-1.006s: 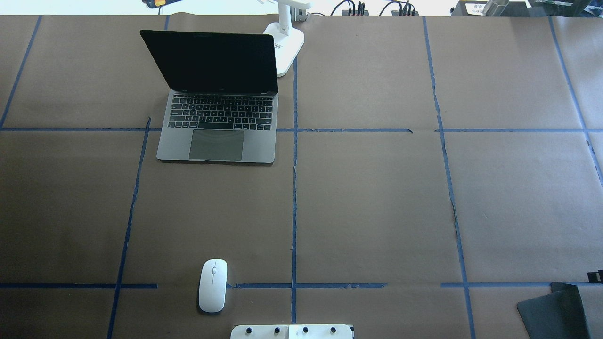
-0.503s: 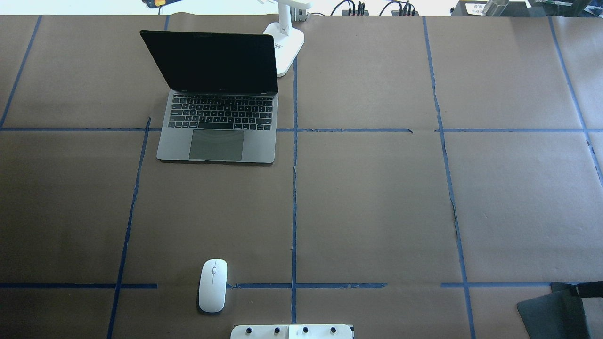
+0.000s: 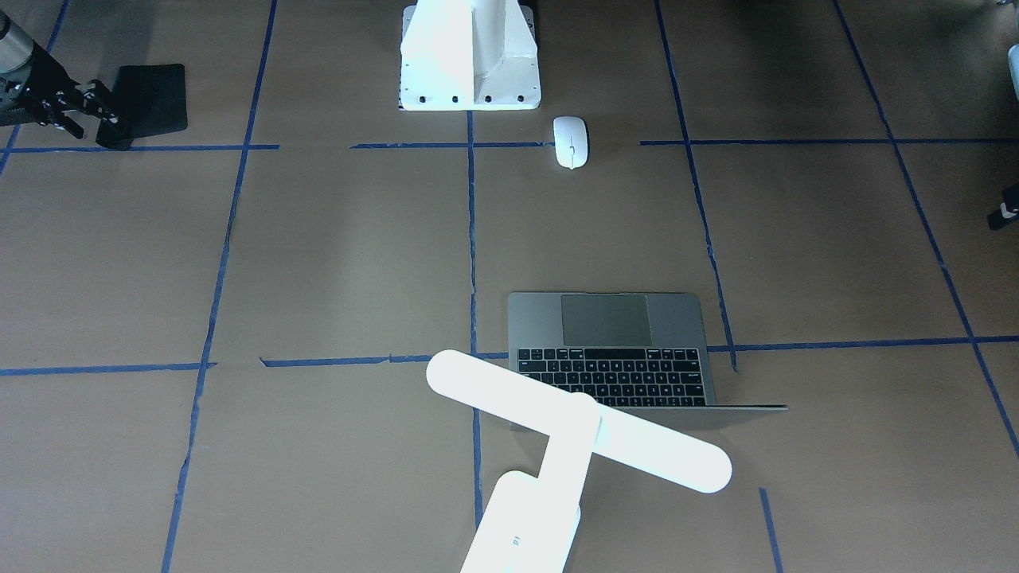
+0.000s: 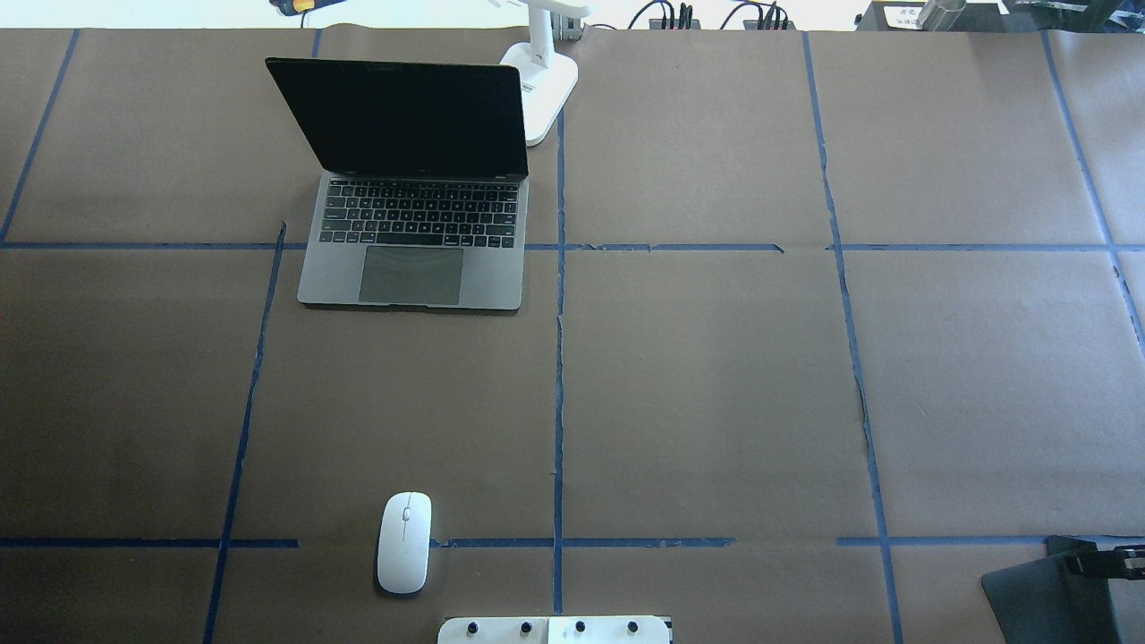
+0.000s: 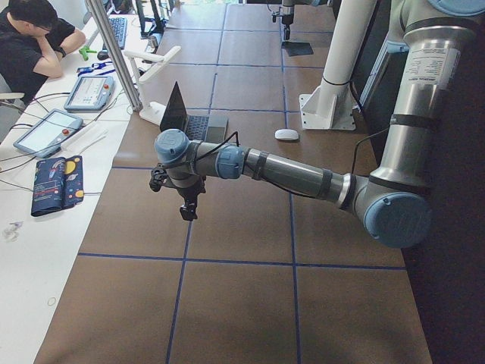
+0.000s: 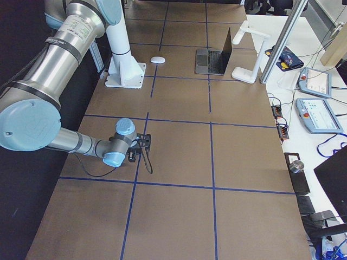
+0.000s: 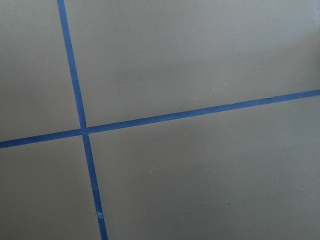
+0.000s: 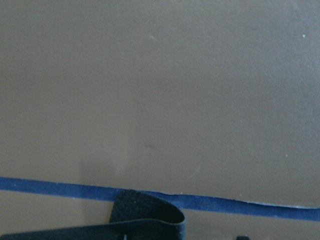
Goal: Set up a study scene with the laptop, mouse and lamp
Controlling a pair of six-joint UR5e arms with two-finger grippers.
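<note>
The laptop stands open at the far left of the table, screen dark; it also shows in the front view. The white lamp stands just behind and right of it, base on the table. The white mouse lies near the pedestal, apart from both. My right gripper hovers at the edge of a black mat; it is mostly open; I cannot tell whether it is closing. My left gripper hangs above bare table left of the laptop; it is open.
The white bolted pedestal stands at the near middle edge. Blue tape lines cross the brown paper cover. The mat's edge curls up in the right wrist view. A person sits at a side desk with tablets.
My right gripper has come further into the overhead view at the lower right, moving along the mat's edge toward the robot. Laptop, mouse and lamp have not moved.
</note>
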